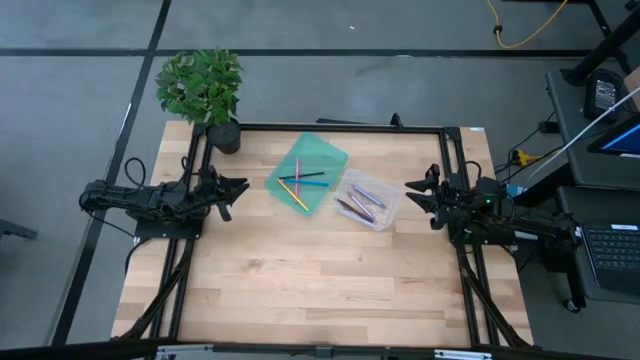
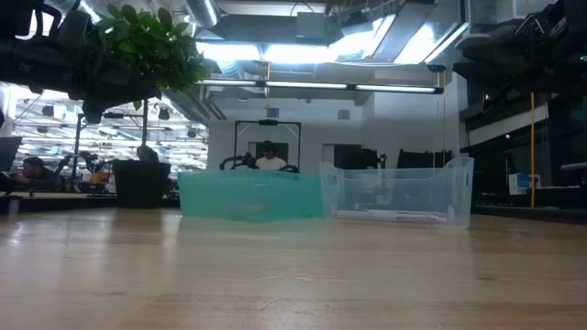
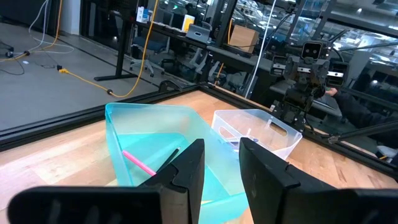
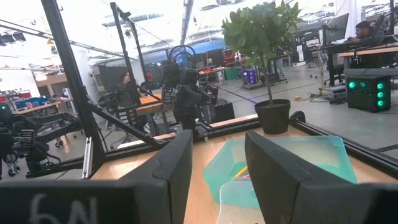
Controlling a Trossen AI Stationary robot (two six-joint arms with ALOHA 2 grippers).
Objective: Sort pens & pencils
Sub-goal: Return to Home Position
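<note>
As far as I see, sorting looks done: pens & pencils (image 1: pixel 300 185) lie in teal bin (image 1: pixel 325 150) and clear bin (image 1: pixel 395 200); none on table (image 1: pixel 300 280); left gripper (image 1: pixel 240 189), right gripper (image 1: pixel 410 192) released, empty.

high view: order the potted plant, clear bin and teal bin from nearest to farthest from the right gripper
1. clear bin, just beside the right gripper
2. teal bin, beyond it at mid-table
3. potted plant, at the table's opposite back corner
</note>
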